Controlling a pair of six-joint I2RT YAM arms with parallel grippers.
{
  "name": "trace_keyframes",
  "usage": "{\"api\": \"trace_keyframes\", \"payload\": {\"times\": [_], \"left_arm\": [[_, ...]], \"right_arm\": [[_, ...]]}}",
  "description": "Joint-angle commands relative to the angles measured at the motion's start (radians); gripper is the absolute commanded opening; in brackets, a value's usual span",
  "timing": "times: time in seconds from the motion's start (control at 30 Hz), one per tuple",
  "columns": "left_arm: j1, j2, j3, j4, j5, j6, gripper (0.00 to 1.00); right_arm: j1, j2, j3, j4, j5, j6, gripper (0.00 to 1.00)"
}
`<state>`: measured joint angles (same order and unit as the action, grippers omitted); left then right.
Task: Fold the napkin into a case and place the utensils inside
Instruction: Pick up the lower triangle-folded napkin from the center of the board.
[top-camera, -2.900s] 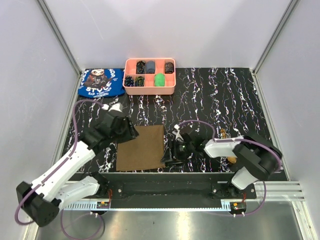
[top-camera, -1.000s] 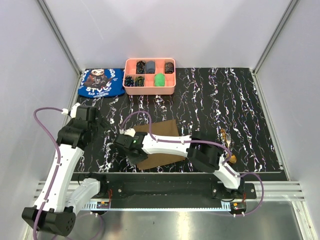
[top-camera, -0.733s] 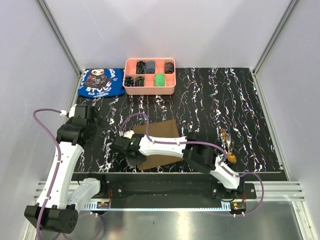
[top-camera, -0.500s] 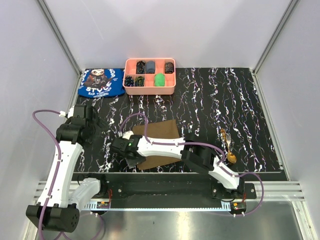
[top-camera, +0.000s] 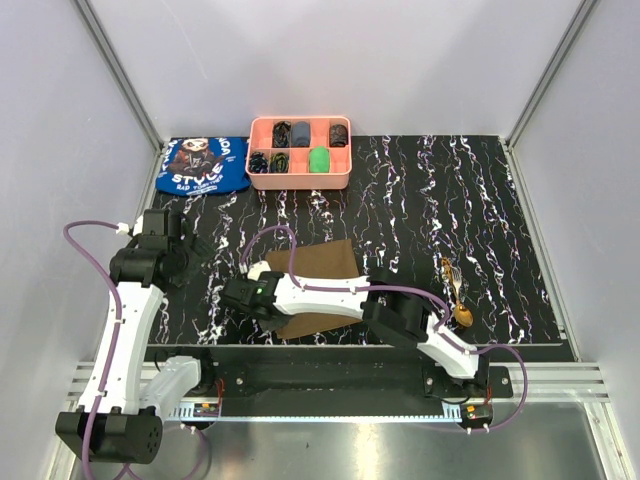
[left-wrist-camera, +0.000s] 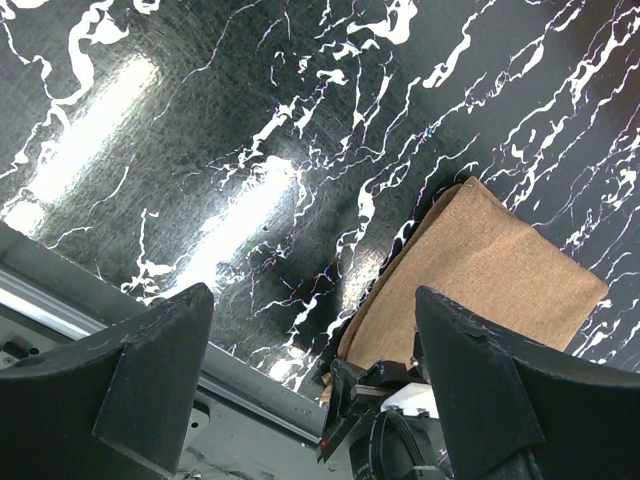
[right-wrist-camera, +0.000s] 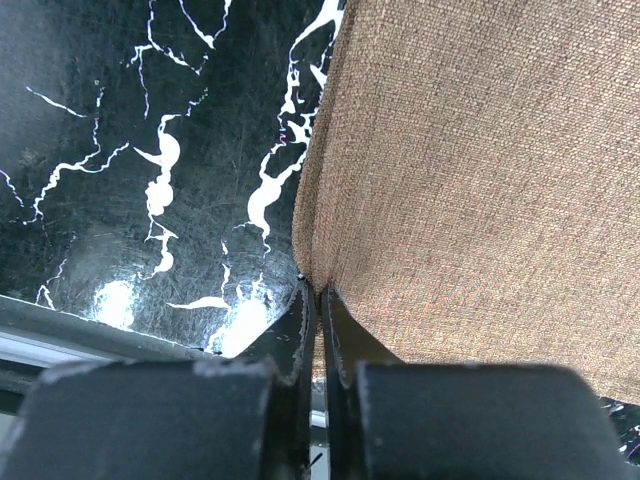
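I see a black table (top-camera: 420, 200) with white marbling, from above. The napkin (top-camera: 325, 285), an olive-brown cloth, lies close to the near edge, a little left of centre and turned slightly askew. My right arm stretches across the near edge to the cloth's near-left corner, where the right gripper (top-camera: 252, 303) sits. In the right wrist view the two black fingers (right-wrist-camera: 300, 330) are pressed together, pinching the edge of the cloth between them. In the left wrist view a second layer seems to show along that same edge.

My left arm stands by the left edge, well apart from the napkin. The left gripper (left-wrist-camera: 312, 310) hangs above bare table with its jaws spread wide and nothing between them.

The utensils lie together near the right edge, toward the near-right corner. The gold-brown spoon (top-camera: 463, 315) is nearer to me, and the slim fork (top-camera: 449, 271) is just beyond it. Neither gripper touches them.

A pink tray (top-camera: 299, 180) of small dark and green items sits at the far edge. A blue cloth (top-camera: 202, 165) lies just beside it in the far-left corner.
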<state>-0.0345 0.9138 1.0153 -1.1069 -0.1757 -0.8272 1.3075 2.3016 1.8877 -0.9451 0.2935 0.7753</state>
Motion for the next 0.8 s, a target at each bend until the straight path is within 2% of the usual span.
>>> {"api": "trace_keyframes", "payload": {"times": [0.0, 0.17, 0.3, 0.43, 0.53, 0.77], "left_arm": [[0.008, -0.006, 0.031, 0.022, 0.034, 0.022, 0.84], [0.012, -0.006, 0.023, 0.033, 0.042, 0.025, 0.84], [0.015, -0.004, 0.017, 0.039, 0.054, 0.030, 0.84], [0.016, -0.004, 0.014, 0.044, 0.064, 0.034, 0.84], [0.018, -0.004, 0.012, 0.048, 0.070, 0.039, 0.84], [0.021, -0.003, 0.009, 0.050, 0.073, 0.049, 0.84]], "right_arm": [[0.003, 0.013, -0.018, -0.029, 0.071, -0.011, 0.00], [0.001, -0.042, 0.004, -0.027, 0.055, -0.053, 0.02], [0.001, -0.064, 0.011, -0.034, 0.019, -0.068, 0.31], [0.001, -0.073, 0.013, -0.049, 0.010, -0.074, 0.44], [-0.001, -0.070, 0.016, -0.055, -0.002, -0.080, 0.49], [-0.002, -0.044, -0.013, -0.052, -0.019, -0.077, 0.52]]}}
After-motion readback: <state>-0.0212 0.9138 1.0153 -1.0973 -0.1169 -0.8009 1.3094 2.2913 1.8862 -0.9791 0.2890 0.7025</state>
